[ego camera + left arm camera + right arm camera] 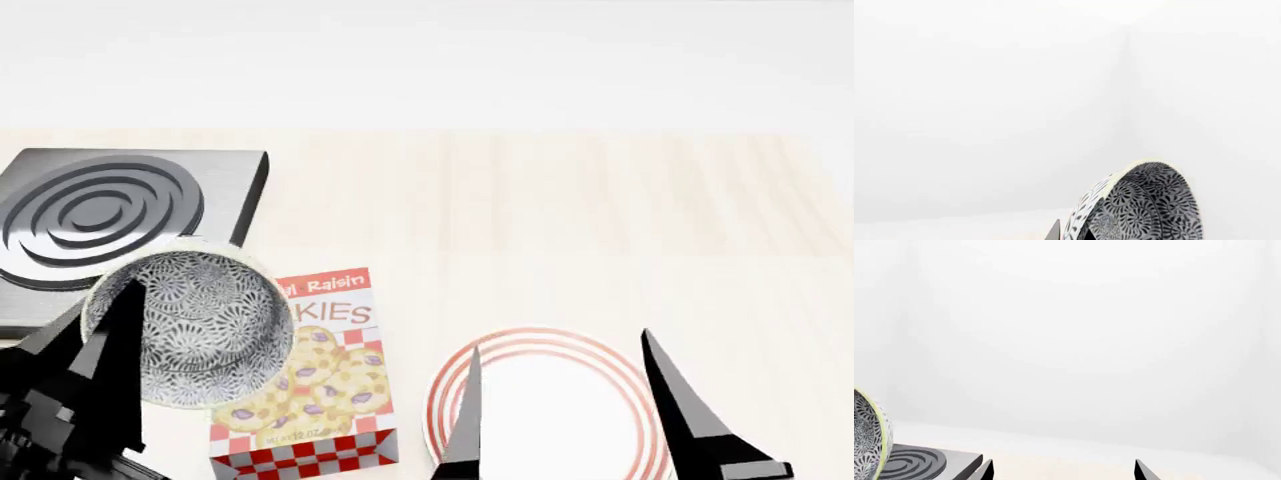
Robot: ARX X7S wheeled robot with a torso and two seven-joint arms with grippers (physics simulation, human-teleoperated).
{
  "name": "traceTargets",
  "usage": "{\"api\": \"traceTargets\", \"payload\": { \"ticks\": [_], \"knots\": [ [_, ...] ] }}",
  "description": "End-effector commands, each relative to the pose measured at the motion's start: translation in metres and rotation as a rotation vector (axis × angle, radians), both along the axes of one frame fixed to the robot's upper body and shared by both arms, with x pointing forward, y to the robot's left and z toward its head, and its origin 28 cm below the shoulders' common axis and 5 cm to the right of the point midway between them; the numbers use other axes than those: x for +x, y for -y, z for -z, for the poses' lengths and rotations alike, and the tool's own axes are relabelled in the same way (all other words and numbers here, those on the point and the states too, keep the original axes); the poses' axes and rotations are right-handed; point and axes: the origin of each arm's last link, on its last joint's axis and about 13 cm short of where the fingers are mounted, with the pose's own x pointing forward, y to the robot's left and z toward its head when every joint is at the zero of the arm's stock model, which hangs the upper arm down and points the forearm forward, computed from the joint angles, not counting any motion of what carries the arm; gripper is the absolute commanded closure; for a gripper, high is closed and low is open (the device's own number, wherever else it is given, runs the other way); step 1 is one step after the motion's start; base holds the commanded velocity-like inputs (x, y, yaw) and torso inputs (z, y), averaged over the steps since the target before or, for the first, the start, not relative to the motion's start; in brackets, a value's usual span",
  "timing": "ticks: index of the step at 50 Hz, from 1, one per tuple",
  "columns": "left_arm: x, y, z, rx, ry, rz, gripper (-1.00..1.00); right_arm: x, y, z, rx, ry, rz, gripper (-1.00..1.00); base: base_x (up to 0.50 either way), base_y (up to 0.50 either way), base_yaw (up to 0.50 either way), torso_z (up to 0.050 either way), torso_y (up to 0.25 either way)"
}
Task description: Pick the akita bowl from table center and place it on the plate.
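Observation:
The akita bowl (200, 325), with a black and white floral pattern inside and outside, hangs above the left of the table. My left gripper (114, 330) is shut on its rim. In the left wrist view the bowl (1144, 205) stands tilted, its rim pinched between that gripper's (1071, 231) fingertips. The plate (547, 400), white with red rings, lies on the table at the near right. My right gripper (561, 345) hovers open over it with nothing between its fingers. The right wrist view shows that gripper (1062, 467) open, with the bowl's edge (867, 440) at the side.
A cookie box (320, 370) lies flat on the wooden table (574, 230), between the bowl and the plate and partly under the bowl. A grey stove burner (107, 215) with concentric rings sits at the far left; the burner (921, 462) also appears in the right wrist view.

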Motion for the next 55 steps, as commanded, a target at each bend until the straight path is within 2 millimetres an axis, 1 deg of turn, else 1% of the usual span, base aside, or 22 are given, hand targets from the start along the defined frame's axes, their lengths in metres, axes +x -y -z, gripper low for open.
{"api": "traceTargets", "payload": {
  "ticks": [1, 3, 5, 7, 8, 11, 13, 18, 25, 30, 37, 40, 48, 51, 55],
  "knots": [
    [0.036, 0.001, -0.006, 0.151, 0.09, 0.091, 1.0, -0.015, 0.009, -0.022, 0.011, -0.006, -0.141, -1.0, 0.0, 0.0, 0.0, 0.0, 0.0],
    [0.039, 0.002, -0.006, 0.166, 0.091, 0.102, 1.0, -0.013, 0.012, -0.028, 0.009, -0.013, -0.161, -1.0, 0.0, 0.0, 0.0, 0.0, 0.0],
    [0.043, 0.003, -0.006, 0.241, 0.094, 0.08, 1.0, -0.01, 0.015, -0.032, -0.04, -0.017, -0.139, -1.0, 0.0, 0.0, 0.0, 0.0, 0.005],
    [0.044, 0.005, -0.008, 0.245, 0.095, 0.106, 1.0, -0.009, 0.015, -0.042, -0.041, -0.003, -0.159, -1.0, 0.0, 0.0, 0.0, 0.0, 0.0],
    [0.046, 0.006, -0.009, 0.258, 0.099, 0.114, 1.0, -0.006, 0.015, -0.046, -0.076, 0.0, -0.155, -1.0, 0.0, 0.0, 0.0, 0.0, 0.0],
    [0.047, 0.008, -0.014, 0.275, 0.106, 0.129, 1.0, -0.001, 0.014, -0.055, -0.09, 0.001, -0.182, -1.0, 0.0, 0.0, 0.0, 0.0, 0.0],
    [0.05, 0.008, -0.015, 0.282, 0.11, 0.138, 1.0, 0.003, 0.014, -0.055, -0.132, -0.01, -0.17, -1.0, 0.0, 0.0, 0.0, 0.0, 0.0],
    [0.049, 0.011, -0.023, 0.289, 0.122, 0.15, 1.0, 0.007, 0.011, -0.061, -0.154, -0.018, -0.188, -1.0, 0.0, 0.0, 0.0, 0.0, 0.0],
    [0.051, 0.015, -0.033, 0.3, 0.136, 0.151, 1.0, 0.008, 0.008, -0.063, -0.169, -0.022, -0.21, -1.0, 0.0, 0.0, 0.0, 0.0, 0.0],
    [0.057, 0.017, -0.038, 0.298, 0.149, 0.131, 1.0, 0.002, 0.008, -0.061, -0.167, -0.026, -0.221, -1.0, 0.0, 0.0, 0.0, 0.0, 0.002],
    [0.055, 0.02, -0.04, 0.299, 0.162, 0.15, 1.0, -0.001, 0.007, -0.062, -0.164, -0.019, -0.226, -1.0, 0.0, 0.0, 0.0, 0.0, 0.0],
    [0.053, 0.02, -0.042, 0.299, 0.166, 0.157, 1.0, 0.002, 0.006, -0.06, -0.159, -0.016, -0.231, -1.0, 0.0, 0.0, 0.0, 0.0, 0.0],
    [0.05, 0.02, -0.038, 0.277, 0.165, 0.169, 1.0, 0.007, 0.002, -0.058, -0.144, 0.0, -0.248, -1.0, 0.0, 0.0, 0.0, 0.0, 0.0],
    [0.049, 0.019, -0.041, 0.273, 0.168, 0.165, 1.0, 0.01, 0.0, -0.059, -0.138, 0.001, -0.248, -1.0, 0.0, 0.0, 0.0, 0.0, 0.0],
    [0.047, 0.018, -0.044, 0.265, 0.177, 0.164, 1.0, 0.016, -0.003, -0.055, -0.134, -0.008, -0.259, -1.0, 0.0, 0.0, 0.0, 0.0, 0.0]
  ]
}}
